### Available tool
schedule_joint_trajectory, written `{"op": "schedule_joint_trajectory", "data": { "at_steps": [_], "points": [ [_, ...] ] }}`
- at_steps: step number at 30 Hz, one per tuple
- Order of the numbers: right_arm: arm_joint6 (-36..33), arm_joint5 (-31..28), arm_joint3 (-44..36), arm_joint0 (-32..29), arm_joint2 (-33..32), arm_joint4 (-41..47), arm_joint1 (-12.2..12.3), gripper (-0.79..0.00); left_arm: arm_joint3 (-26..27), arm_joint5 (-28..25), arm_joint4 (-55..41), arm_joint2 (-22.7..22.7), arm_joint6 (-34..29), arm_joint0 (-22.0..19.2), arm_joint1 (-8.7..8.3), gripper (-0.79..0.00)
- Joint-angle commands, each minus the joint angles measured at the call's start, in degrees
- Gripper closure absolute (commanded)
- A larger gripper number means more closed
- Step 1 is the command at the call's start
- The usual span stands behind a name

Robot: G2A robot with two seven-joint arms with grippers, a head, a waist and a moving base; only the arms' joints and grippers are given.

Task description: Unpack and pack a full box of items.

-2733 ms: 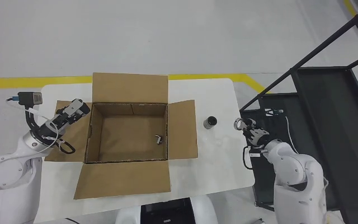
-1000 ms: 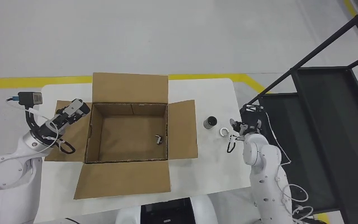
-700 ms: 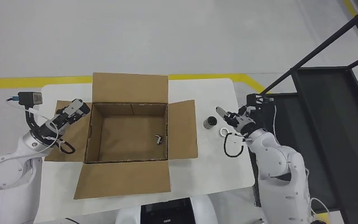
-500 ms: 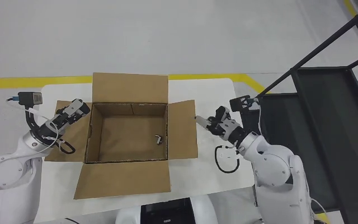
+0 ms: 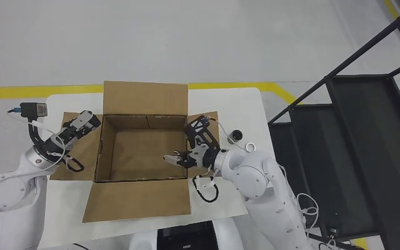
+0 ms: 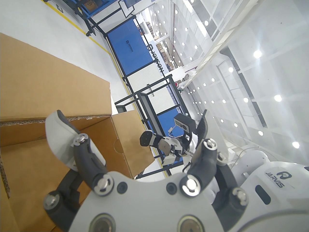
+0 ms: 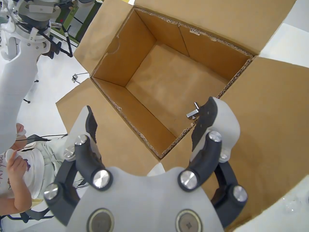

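- On the white table (image 5: 240,103): open cardboard box (image 5: 134,153), all four flaps folded out flat.
- Small metal part (image 7: 193,113) lies on the box floor, close to the right wall.
- Right gripper (image 7: 149,114) hangs over the box's right wall, fingers spread wide, nothing held. One fingertip is just beside the metal part in the wrist view; cannot tell if they touch.
- Left gripper (image 5: 87,120) sits above the box's left flap, just outside the left wall, fingers apart and empty.
- Small dark cylinder (image 5: 235,135) stands on the table just past the right flap.
- White ring (image 5: 250,147) lies near the cylinder, not touching it.
- Black metal rack (image 5: 350,125) stands off the table's right edge.
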State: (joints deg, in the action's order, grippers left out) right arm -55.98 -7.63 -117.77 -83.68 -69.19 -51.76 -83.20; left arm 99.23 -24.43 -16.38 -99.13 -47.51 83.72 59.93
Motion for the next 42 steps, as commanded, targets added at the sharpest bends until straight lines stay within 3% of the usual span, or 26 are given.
{"op": "schedule_joint_trajectory", "data": {
  "at_steps": [1,27,31,35,42],
  "points": [
    [0.0,-0.1,-0.2,-0.2,-0.1,0.0,0.0,-0.785,0.0,0.0,0.0,0.0,0.0,0.0,0.00,-0.785],
    [0.0,-0.1,-0.2,-0.2,-0.1,0.0,0.0,-0.785,0.0,0.0,0.0,0.0,0.0,0.0,0.00,-0.785],
    [1.4,-0.6,2.1,2.9,3.4,-0.2,-0.2,-0.785,0.0,0.0,0.0,0.0,0.0,0.0,0.00,-0.785],
    [2.5,3.8,6.7,9.7,9.1,1.4,-1.3,-0.785,0.0,0.0,0.0,0.0,0.0,0.0,0.00,-0.785],
    [-0.3,21.0,16.0,18.9,19.1,5.6,-4.1,-0.785,0.0,0.0,0.0,0.0,0.0,0.0,0.00,-0.785]
  ]
}}
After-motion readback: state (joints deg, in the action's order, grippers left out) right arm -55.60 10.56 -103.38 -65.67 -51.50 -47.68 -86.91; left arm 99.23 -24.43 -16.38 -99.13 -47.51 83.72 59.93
